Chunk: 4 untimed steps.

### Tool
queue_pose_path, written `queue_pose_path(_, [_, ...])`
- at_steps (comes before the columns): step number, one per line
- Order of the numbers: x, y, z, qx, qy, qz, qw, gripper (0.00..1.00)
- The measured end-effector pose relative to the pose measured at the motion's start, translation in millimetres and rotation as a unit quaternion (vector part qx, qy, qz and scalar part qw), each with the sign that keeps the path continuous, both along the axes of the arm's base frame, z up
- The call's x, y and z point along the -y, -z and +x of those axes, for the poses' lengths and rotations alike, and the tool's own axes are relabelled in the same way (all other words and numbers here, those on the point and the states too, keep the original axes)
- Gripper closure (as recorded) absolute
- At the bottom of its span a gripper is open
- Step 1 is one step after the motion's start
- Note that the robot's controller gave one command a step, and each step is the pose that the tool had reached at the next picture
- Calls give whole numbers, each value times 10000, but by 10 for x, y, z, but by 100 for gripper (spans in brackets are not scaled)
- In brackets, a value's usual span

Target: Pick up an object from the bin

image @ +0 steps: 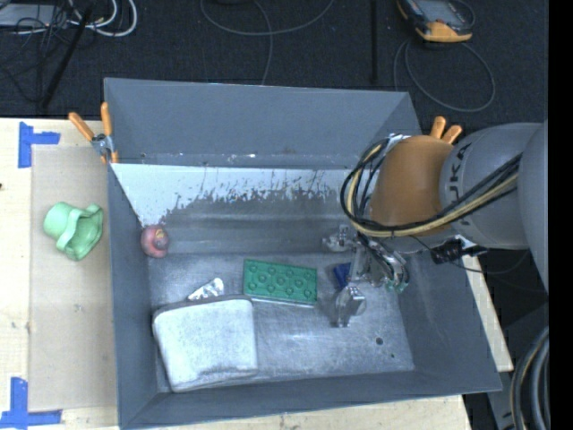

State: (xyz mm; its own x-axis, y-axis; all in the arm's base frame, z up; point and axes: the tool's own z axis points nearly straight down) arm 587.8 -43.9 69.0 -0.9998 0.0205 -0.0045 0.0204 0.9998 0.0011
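Starting nearest: folded white towel (pixel 208 340) in front-left corner of bin (pixel 269 128); small silvery piece (pixel 207 289) just behind. Next, end effector (pixel 347 305) low over bin floor, right of centre; open or closed, cannot tell. Just left, green studded brick (pixel 280 282) flat, long axis left-right; small blue piece (pixel 340 274) beside. Far left, pink ball (pixel 155 239).

Green block (pixel 280 282) (studded), white towel (pixel 206 340), grey bin (pixel 260 124)

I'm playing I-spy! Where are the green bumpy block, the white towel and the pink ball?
green bumpy block (pixel 280 283), camera view, studded top.
white towel (pixel 208 340), camera view, middle of its top.
pink ball (pixel 155 240), camera view, its middle.
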Motion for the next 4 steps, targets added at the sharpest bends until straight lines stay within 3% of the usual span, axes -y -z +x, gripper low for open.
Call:
queue_pose_path(1, [-661,-33,330,-8,-551,-21,9985,0])
queue_pose_path(2, [-662,-80,365,55,-552,-11,9985,100])
queue_pose_path(3, [-582,-1261,265,25,-666,-11,9978,100])
queue_pose_path(4, [-599,-1759,326,17,-771,-9,9970,100])
